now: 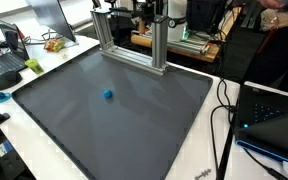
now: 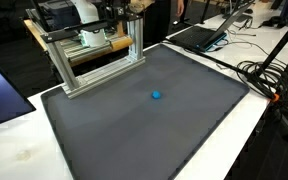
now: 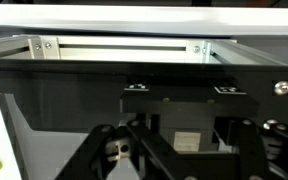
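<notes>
- Facing the metal frame (image 1: 134, 45) at the mat's (image 1: 134, 130) far edge, the claw (image 3: 184, 160) showed only dark links.
- It was partly open.
- A blue ball (image 1: 108, 95) lay mid-mat.

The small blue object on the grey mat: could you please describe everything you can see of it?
Seen in both exterior views, the small blue object is a bright blue, roundish lump, too small to tell its material or parts. It lies alone near the middle of the dark grey mat, well in front of the aluminium frame. Nothing but the mat touches it.
</notes>
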Robot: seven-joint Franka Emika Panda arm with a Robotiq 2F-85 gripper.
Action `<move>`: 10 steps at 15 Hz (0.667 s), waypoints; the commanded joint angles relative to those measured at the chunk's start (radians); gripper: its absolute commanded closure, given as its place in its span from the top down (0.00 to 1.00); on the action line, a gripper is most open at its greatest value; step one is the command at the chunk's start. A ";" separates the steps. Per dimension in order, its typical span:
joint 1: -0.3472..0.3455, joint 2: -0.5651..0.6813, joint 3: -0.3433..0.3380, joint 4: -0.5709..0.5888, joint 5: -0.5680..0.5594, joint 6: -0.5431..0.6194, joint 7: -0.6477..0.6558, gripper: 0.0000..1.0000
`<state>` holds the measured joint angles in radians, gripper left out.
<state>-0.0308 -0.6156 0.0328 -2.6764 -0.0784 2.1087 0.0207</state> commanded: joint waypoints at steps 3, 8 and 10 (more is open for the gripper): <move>0.000 0.028 0.001 0.035 -0.005 -0.076 0.019 0.60; 0.007 0.042 0.004 0.062 0.007 -0.103 0.046 0.31; 0.005 0.046 0.007 0.070 0.006 -0.111 0.058 0.22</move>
<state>-0.0282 -0.5815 0.0362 -2.6298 -0.0766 2.0534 0.0555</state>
